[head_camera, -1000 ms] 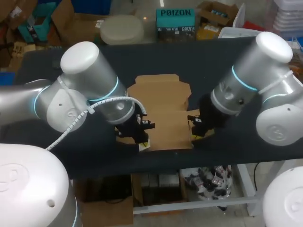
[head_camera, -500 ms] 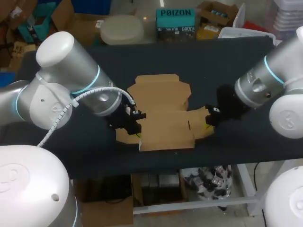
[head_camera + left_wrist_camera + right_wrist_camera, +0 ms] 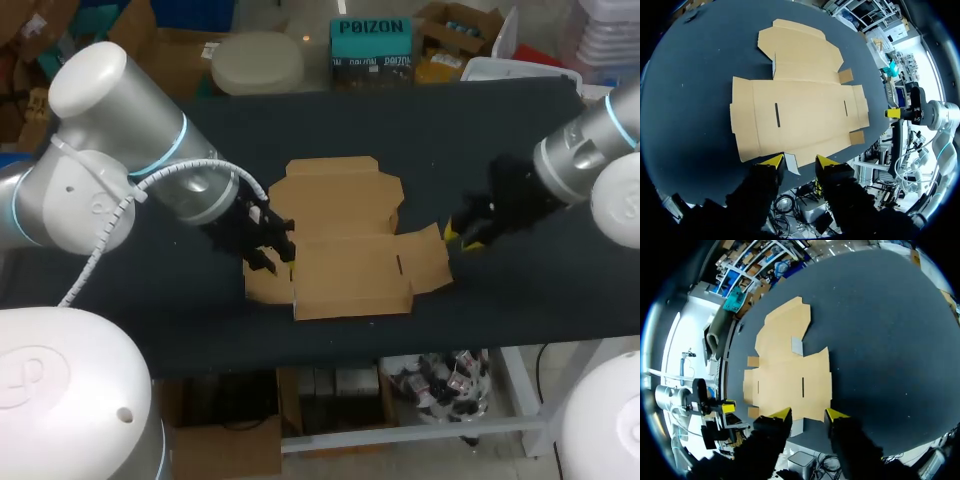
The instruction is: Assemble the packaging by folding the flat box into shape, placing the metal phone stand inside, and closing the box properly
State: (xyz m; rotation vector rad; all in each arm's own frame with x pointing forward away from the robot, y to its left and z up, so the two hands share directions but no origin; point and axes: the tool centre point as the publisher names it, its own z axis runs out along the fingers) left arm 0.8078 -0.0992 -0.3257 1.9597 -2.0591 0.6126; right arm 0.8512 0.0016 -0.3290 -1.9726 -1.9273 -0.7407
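The flat brown cardboard box (image 3: 345,240) lies unfolded on the black table, its front edge close to the table's front edge. My left gripper (image 3: 268,250) hovers over the box's left side flap, open and holding nothing. In the left wrist view the box (image 3: 800,115) spreads out ahead of the left gripper (image 3: 799,162), with a small pale tab of the box just between the yellow tips. My right gripper (image 3: 462,232) sits just off the right side flap, open and empty. From the right wrist, the box (image 3: 787,370) lies ahead of the right gripper (image 3: 809,415).
Bare black tabletop (image 3: 420,130) runs behind the box and out to both sides. The table's front edge (image 3: 400,335) passes just in front of the box. My right gripper (image 3: 900,113) shows across the box in the left wrist view, and my left gripper (image 3: 722,407) shows in the right wrist view.
Both grippers have drawn back outward from the box's front corners, left to the left and right to the right. Their fingers have parted. The box's right side flap now lies uncovered.
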